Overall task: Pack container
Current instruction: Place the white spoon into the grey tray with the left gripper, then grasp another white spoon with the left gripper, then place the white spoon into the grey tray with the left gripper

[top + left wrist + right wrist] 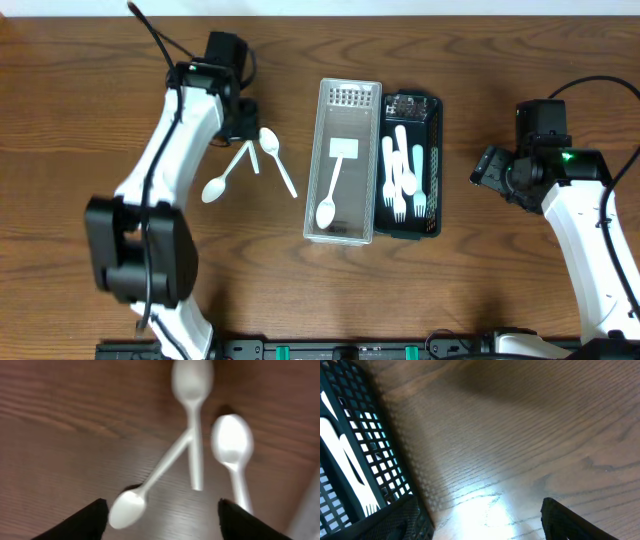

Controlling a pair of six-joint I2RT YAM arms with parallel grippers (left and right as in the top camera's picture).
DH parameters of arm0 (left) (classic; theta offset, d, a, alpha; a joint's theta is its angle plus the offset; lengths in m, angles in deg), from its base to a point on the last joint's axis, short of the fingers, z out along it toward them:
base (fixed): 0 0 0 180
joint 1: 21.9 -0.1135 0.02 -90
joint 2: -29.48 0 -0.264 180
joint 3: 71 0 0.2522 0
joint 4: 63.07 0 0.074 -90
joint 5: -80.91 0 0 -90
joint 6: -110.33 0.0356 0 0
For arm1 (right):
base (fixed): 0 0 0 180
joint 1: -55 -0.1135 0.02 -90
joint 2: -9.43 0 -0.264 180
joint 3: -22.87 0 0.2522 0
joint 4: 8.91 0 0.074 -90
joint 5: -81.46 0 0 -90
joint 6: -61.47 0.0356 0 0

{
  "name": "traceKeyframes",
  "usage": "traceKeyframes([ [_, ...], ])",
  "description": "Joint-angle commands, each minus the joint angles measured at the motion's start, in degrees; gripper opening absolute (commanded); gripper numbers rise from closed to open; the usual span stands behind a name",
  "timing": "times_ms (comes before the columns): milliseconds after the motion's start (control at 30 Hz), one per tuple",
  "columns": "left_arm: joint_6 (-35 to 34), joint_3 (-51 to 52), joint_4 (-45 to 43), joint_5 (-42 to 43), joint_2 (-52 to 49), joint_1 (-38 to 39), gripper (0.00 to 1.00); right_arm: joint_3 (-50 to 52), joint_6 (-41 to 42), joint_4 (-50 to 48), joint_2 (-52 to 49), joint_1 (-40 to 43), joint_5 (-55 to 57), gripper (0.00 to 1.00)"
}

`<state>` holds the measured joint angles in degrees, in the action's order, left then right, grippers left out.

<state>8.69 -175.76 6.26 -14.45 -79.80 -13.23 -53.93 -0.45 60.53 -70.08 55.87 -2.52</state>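
Note:
A clear plastic container [345,232] sits mid-table with one white spoon [330,195] inside. Beside it on the right, a black mesh basket [432,165] holds several white forks [405,175]. Three white spoons [245,165] lie on the wood to the left of the container. My left gripper [243,122] hovers open just above them; in the left wrist view the spoons [195,440] lie ahead of the open fingers [162,520]. My right gripper [490,172] is open and empty right of the basket, whose wall [350,460] shows in the right wrist view.
The brown wooden table [90,120] carries nothing else. A black rail runs along the front edge [340,350]. Cables trail from both arms at the back.

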Motion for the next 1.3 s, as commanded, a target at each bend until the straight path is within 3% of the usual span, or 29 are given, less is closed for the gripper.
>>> traceKeyframes([
  [0, 10.01, 0.83, 0.94, 1.77, -3.85, -3.02, 0.67, 0.22, 0.55, 0.02, -0.02, 0.24, 0.17, 0.82],
  [133, 21.05, 0.85, 3.15, 2.36, -6.78, -4.81, 0.64, 0.22, 0.57, -0.2, -0.02, 0.24, 0.17, 0.82],
  [367, 31.36, 0.96, 4.2, 7.41, -9.42, -5.49, 0.63, 0.22, 0.57, -0.39, -0.02, 0.24, 0.17, 0.82],
  [600, 31.82, 2.58, 3.1, 8.11, -11.02, -5.4, 0.63, 0.22, 0.57, -0.39, -0.02, 0.24, 0.17, 0.82],
  [967, 33.03, 12.31, -7.23, 8.13, -11.02, -5.38, 0.61, 0.22, 0.57, -0.42, -0.02, 0.24, 0.17, 0.82],
  [1033, 33.0, 13.22, -7.78, 8.13, -11.02, -5.38, 0.53, 0.22, 0.57, -0.44, -0.02, 0.24, 0.17, 0.83],
  [1100, 32.96, 13.6, -7.89, 8.13, -11.02, -5.38, 0.36, 0.22, 0.57, -0.44, -0.02, 0.24, 0.17, 0.83],
  [1167, 32.26, 13.57, -7.72, 8.13, -10.99, -5.38, 0.1, 0.22, 0.57, -0.42, -0.02, 0.24, 0.15, 0.82],
  [1267, 30.38, 13.25, -6.14, 8.13, -10.84, -5.38, 0.06, 0.22, 0.57, -0.39, -0.02, 0.24, 0.17, 0.83],
])
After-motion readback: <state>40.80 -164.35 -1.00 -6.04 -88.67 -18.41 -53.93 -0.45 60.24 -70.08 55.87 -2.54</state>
